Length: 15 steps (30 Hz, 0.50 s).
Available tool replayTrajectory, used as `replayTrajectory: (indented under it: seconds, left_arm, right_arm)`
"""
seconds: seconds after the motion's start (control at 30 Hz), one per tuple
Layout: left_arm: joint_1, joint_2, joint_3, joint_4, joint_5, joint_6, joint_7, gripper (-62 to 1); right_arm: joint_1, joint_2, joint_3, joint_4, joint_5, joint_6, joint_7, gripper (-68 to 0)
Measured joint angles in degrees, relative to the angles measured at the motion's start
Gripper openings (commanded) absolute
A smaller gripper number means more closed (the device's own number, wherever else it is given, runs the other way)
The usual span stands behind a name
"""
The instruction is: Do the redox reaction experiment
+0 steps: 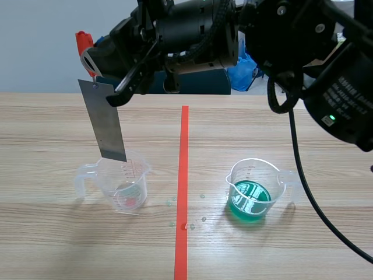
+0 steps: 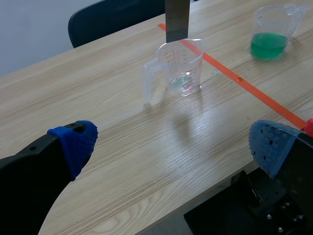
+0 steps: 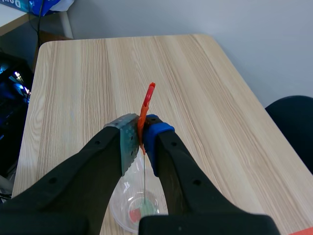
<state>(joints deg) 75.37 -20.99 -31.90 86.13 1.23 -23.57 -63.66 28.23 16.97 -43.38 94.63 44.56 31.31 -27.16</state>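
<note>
A grey metal strip (image 1: 105, 122) hangs from an orange-red clip (image 1: 83, 42). My right gripper (image 1: 96, 65), reaching across from the right, is shut on that clip. The strip's lower edge is level with the rim of a clear beaker (image 1: 119, 184) that holds a little pale liquid. In the right wrist view the clip (image 3: 146, 100) is pinched between my fingers (image 3: 142, 129), with the strip (image 3: 145, 171) edge-on above the beaker (image 3: 128, 215). A second beaker (image 1: 253, 189) right of the tape holds green liquid. My left gripper (image 2: 171, 147) is open, well above the table near its front edge, short of the clear beaker (image 2: 180, 68).
An orange-red tape line (image 1: 183, 186) runs down the table between the beakers, with a few droplets (image 1: 186, 224) beside it. A dark chair (image 2: 112, 17) stands behind the table. In the left wrist view the strip (image 2: 177, 19) and the green beaker (image 2: 271, 29) lie beyond the gripper.
</note>
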Motion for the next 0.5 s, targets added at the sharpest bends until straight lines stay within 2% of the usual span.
replayTrajectory:
  seconds: [0.17, 0.5]
  left_arm:
    - [0.00, 0.00, 0.00, 0.00, 0.00, 0.00, 0.00, 1.4]
    - [0.00, 0.00, 0.00, 0.00, 0.02, 0.00, 0.00, 1.4]
  right_arm:
    - [-0.02, -1.75, -0.07, -5.05, -0.50, 1.55, 0.48, -66.9]
    - [-0.02, -4.28, -4.13, -12.79, -8.41, 1.53, 6.19, -66.9]
